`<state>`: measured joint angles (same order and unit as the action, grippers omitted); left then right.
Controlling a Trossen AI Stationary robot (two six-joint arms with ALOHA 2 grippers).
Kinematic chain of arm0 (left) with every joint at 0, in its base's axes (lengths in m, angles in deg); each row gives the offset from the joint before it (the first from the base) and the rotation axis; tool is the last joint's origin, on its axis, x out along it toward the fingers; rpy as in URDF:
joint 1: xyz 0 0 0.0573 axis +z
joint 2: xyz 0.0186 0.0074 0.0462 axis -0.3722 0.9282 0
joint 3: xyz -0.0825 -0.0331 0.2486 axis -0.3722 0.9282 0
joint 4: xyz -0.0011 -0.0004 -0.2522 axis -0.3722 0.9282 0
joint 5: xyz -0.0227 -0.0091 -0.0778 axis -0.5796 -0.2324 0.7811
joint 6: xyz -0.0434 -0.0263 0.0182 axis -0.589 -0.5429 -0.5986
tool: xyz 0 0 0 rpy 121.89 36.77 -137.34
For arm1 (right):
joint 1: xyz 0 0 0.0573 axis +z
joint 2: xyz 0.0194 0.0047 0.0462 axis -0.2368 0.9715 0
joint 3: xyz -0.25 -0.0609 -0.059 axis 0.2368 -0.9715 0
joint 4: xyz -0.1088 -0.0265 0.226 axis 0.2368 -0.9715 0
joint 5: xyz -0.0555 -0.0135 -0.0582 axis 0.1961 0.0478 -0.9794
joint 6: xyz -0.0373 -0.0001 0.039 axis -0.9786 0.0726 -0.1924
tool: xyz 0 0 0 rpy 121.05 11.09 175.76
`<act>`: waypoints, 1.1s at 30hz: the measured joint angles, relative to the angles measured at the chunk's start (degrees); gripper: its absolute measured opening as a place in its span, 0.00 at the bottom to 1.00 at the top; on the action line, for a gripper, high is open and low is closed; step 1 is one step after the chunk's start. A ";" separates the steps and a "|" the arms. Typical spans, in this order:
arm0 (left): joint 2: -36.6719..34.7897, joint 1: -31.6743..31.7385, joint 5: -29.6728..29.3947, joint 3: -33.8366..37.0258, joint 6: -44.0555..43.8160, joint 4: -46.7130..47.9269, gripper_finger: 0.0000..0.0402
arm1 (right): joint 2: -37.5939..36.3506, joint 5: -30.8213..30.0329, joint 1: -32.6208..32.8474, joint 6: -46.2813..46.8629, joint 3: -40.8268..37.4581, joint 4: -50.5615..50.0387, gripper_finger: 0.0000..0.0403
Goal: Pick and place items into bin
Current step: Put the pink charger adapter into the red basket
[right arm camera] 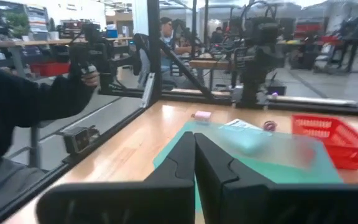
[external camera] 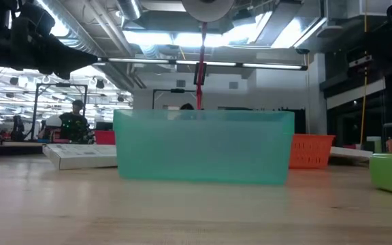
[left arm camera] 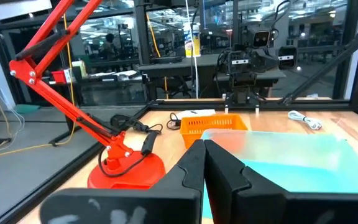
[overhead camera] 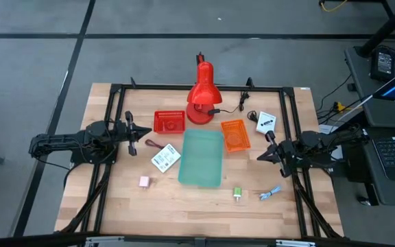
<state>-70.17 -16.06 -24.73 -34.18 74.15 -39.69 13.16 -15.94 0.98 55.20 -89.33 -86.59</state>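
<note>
left end effector (overhead camera: 147,132) closed at left side, right end effector (overhead camera: 260,156) closed at right, both empty

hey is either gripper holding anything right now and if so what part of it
Nothing is held. The left gripper and the right gripper are both shut with nothing between their fingers, each hovering at its own side of the green bin.

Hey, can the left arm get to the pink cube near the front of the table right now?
Probably yes. The pink cube sits alone on bare wood, with the left claw shut just beyond it. Only the white card lies nearby, off to the side, so a drop from above looks clear.
</note>
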 joint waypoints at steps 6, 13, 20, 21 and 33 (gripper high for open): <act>0.00 -0.01 4.00 0.00 -1.45 0.00 0.01 | 0.00 -6.07 0.01 -0.55 0.00 2.38 0.00; 0.02 -0.05 7.50 0.00 -8.35 -0.24 0.01 | -0.02 -14.42 0.02 -3.10 -0.01 4.11 0.00; 2.76 -0.05 6.91 -0.55 -9.47 -0.27 0.01 | 0.02 -16.66 -0.03 -3.17 0.01 3.01 0.00; 3.50 -0.05 6.34 -0.97 -9.08 -0.32 0.01 | 0.02 -16.66 -0.03 -3.17 0.01 3.02 0.00; 16.92 -0.09 6.93 -11.00 -8.53 6.31 0.01 | 0.00 -20.07 -0.05 -1.62 0.01 3.94 0.00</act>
<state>-53.25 -16.14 -17.80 -45.17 65.62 -33.38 13.16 -36.01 0.93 53.58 -89.32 -82.65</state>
